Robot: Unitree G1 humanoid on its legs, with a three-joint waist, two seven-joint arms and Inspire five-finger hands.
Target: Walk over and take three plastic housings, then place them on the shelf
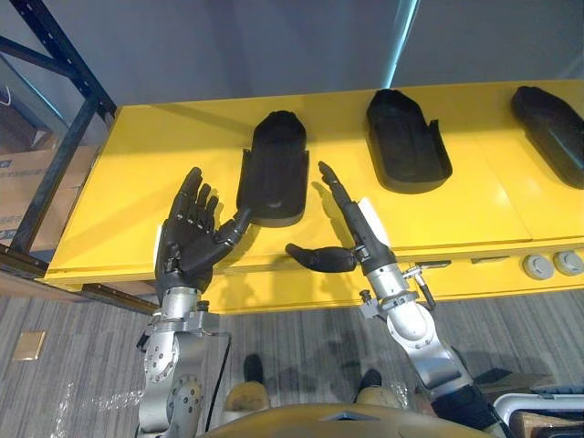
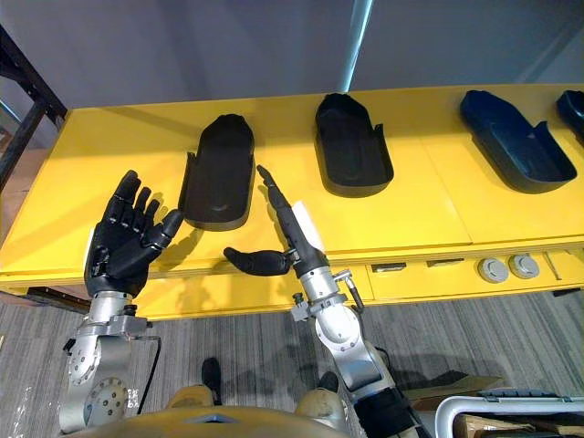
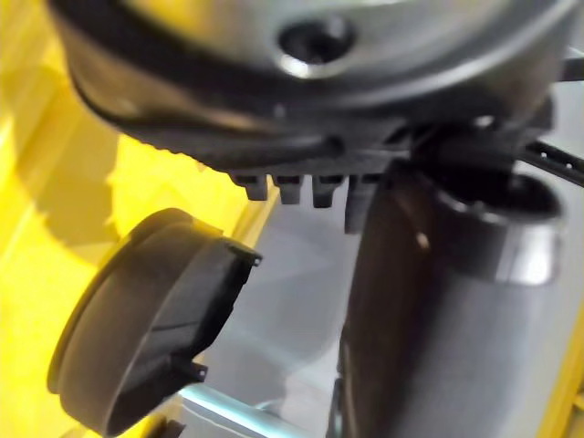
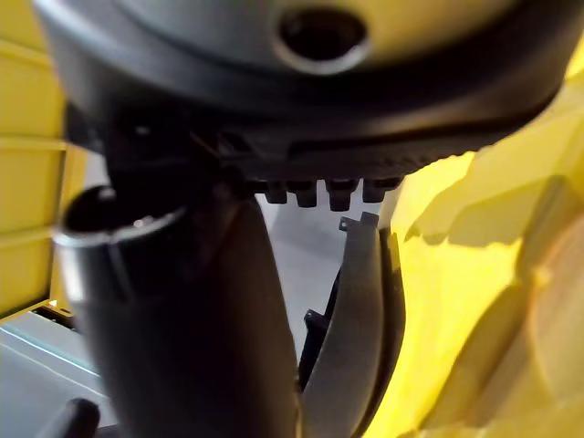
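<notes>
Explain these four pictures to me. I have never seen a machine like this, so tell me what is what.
This is a two-legged robot with two arms, seen through its own cameras. The two wide pictures come from the paired cameras in its head, looking down, so they show one scene from almost the same spot. The two close, dark pictures come from a camera on each wrist, looking along that hand.

In front of the robot is a yellow bench with dark plastic housings lying in a row. The left hand and right hand are both open, one on each side of the nearest housing. Nothing is held yet. The wrist pictures show that same housing beside each thumb.
</notes>
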